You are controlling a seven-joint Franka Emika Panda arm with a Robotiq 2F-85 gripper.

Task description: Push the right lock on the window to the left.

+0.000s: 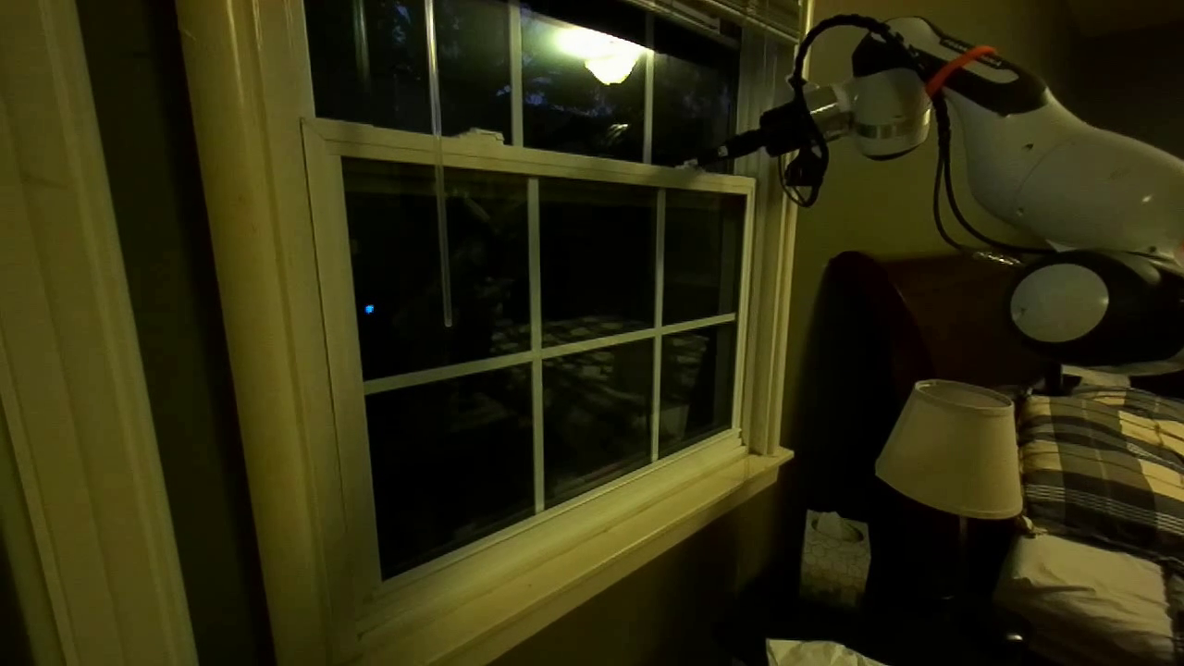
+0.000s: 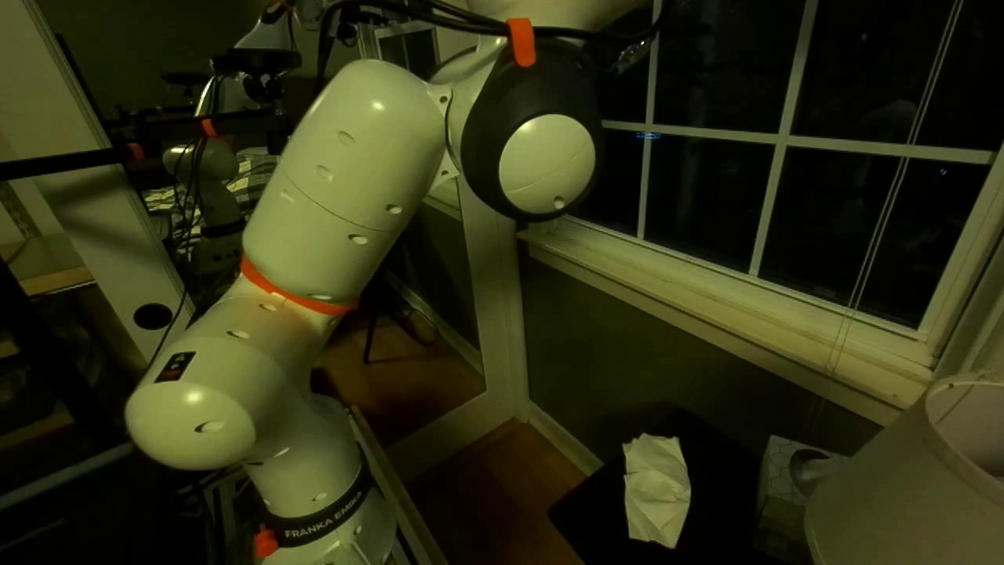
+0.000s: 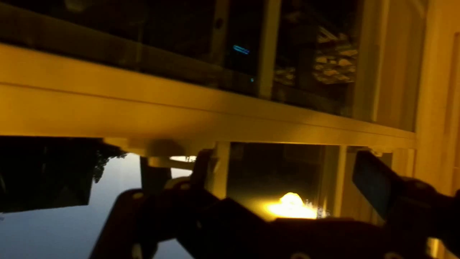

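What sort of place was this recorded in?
Probably a bedroom in a home: an exterior view shows dark-and-pale plaid bedding, what looks like a dark reddish-brown curved headboard, and a pale tapered lampshade.

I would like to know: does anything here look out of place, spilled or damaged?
Only a creased white paper stands out: it lies on the dark tabletop near the patterned box, perhaps used and left there rather than put away. I see no spill or clear damage, though much is too dark to judge.
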